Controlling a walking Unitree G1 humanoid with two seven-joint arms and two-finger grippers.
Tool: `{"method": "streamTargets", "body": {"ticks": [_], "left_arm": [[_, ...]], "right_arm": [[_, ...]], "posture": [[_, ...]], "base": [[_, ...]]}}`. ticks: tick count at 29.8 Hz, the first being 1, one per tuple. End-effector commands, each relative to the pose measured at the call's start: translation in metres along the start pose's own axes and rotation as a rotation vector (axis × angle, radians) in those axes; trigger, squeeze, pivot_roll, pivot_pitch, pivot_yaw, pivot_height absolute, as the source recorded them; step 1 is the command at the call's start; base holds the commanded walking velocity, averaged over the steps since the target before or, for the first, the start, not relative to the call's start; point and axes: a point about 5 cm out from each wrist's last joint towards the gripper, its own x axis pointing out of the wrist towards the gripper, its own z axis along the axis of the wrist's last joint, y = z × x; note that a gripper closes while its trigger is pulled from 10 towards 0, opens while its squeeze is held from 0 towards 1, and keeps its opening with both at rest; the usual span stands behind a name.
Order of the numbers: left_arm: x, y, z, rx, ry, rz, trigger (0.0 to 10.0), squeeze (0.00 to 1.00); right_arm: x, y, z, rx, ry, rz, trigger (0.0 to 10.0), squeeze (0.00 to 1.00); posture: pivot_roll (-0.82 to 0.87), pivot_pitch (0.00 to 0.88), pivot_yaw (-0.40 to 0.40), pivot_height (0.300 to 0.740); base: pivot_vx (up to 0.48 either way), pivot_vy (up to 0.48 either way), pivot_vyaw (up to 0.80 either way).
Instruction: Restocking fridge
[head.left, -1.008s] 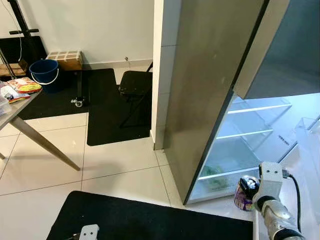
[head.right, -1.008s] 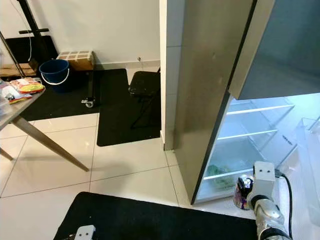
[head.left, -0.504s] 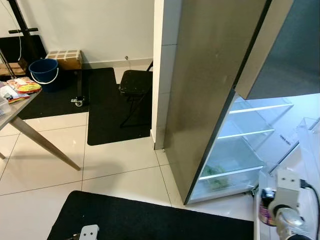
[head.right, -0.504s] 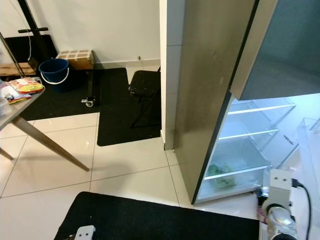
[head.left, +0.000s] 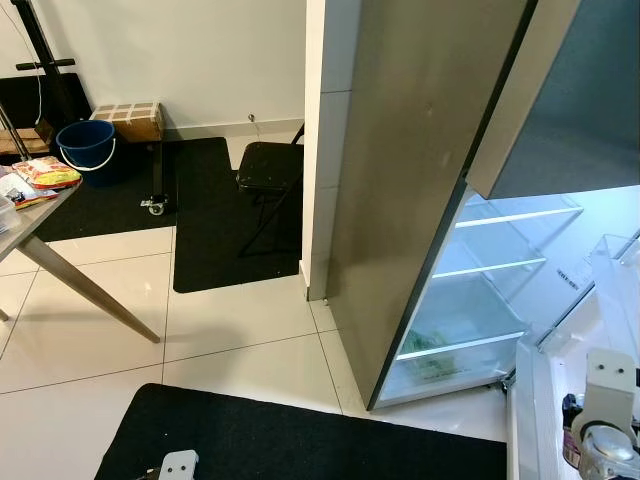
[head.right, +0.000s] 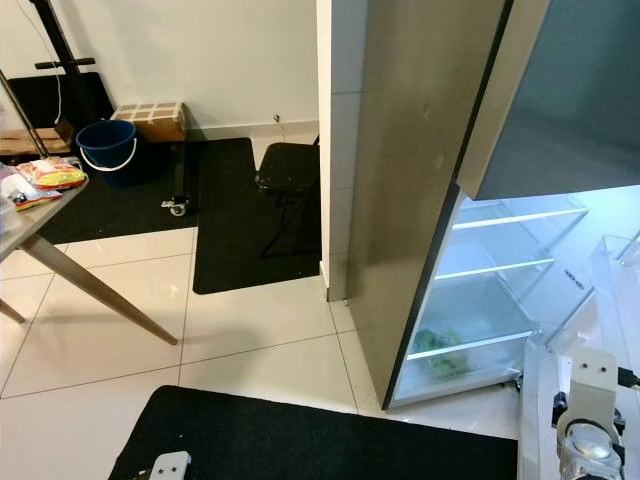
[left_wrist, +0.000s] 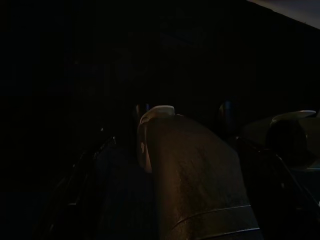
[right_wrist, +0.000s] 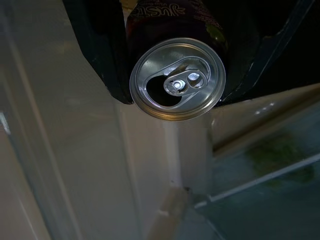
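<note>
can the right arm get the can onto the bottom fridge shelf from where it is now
Probably yes. The right gripper holds the can beside the open fridge, and nothing visibly blocks the bottom shelf.

Both head eyes look forward and down from standing height, sharing the open fridge (head.left: 470, 290) on the right, the tiled floor (head.left: 230, 340) and the far black chair (head.left: 268, 168). The right wrist camera peers very close along its fingers (right_wrist: 100, 55) at a can (right_wrist: 177, 79), with the fridge interior beyond. The left wrist camera is almost wholly dark.
</note>
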Motion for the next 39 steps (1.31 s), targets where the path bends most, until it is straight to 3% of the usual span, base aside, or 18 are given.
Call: {"method": "streamTargets", "body": {"ticks": [1,17,24,27,30,35,39], "left_arm": [[-0.001,0.001,-0.005,-0.012,0.012,0.002,10.0,0.00],[-0.001,0.000,-0.005,-0.016,0.011,-0.003,10.0,0.00],[-0.001,0.000,-0.005,-0.012,0.013,-0.005,10.0,0.00],[-0.001,-0.001,-0.005,-0.010,0.013,-0.008,10.0,0.00],[-0.001,-0.001,-0.004,-0.010,0.013,-0.008,10.0,0.00],[-0.001,-0.001,-0.005,-0.012,0.012,-0.007,10.0,0.00],[-0.001,-0.001,-0.005,-0.013,0.012,-0.007,10.0,0.00]], "right_arm": [[0.000,-0.022,-0.010,-0.019,0.058,-0.103,10.0,0.00],[-0.003,-0.065,-0.012,-0.001,0.073,-0.309,10.0,0.00],[0.001,-0.041,-0.001,0.079,0.001,-0.175,10.0,0.00],[0.000,-0.018,-0.002,0.107,-0.007,-0.060,10.0,0.00],[0.000,-0.013,-0.002,0.111,-0.005,-0.041,10.0,0.00],[-0.006,0.010,-0.019,0.100,0.054,0.049,10.0,0.00],[-0.010,0.015,-0.031,0.092,0.094,0.067,10.0,0.00]], "posture": [[-0.05,0.000,-0.006,0.740],[-0.05,0.000,-0.005,0.740],[-0.06,0.000,-0.003,0.740],[-0.05,0.000,-0.004,0.740],[-0.05,0.000,-0.004,0.740],[-0.05,0.000,-0.007,0.740],[-0.05,0.000,-0.007,0.740]], "base": [[0.000,0.000,0.00],[0.000,0.000,0.00],[0.000,0.000,0.00],[0.000,0.000,0.00],[0.000,0.000,0.00],[0.000,0.000,0.00],[0.000,0.000,-0.55]]}}
